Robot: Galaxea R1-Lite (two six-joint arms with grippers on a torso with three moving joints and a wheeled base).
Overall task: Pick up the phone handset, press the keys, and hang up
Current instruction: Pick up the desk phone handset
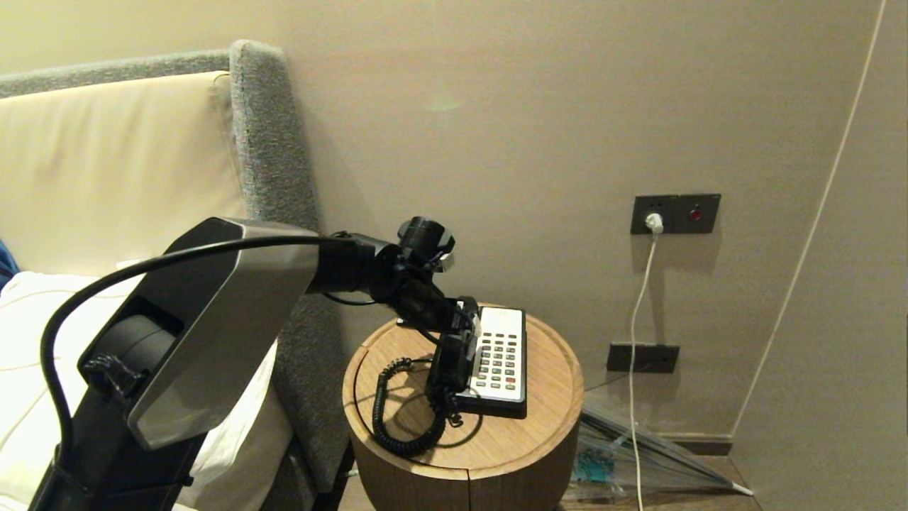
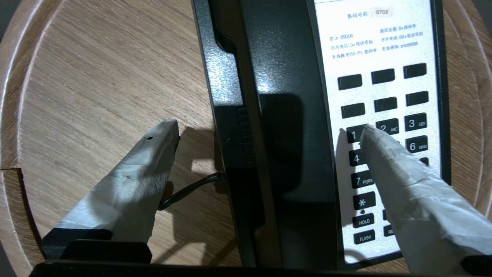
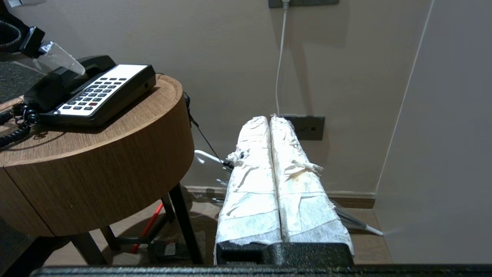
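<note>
Our left claw [image 2: 269,130] hangs spread wide astride the phone handset [image 2: 269,115], which lies cradled at nine o'clock of the keys [image 2: 384,127] on the round worktop [image 2: 96,77]. We lower evenly, then squeeze mid-handle. The right claw [image 3: 271,123] rests pressed together.

In your head view the left arm covers the upper end of the phone handset [image 1: 451,363], and the left gripper [image 1: 464,333] is too small there for you to read how its jaws stand. In the left wrist view the handset runs off both picture edges, so you see neither of its ends. One taped finger [image 2: 407,181] hides several of the keys [image 2: 378,127], among them the middle column below the 2. The small print on the faceplate [image 2: 374,36] is a little blurred but mostly readable. In the right wrist view the tabletop [image 3: 115,127] is cut by the picture's edge, and the coiled cord [image 3: 11,134] leaves the picture there.
</note>
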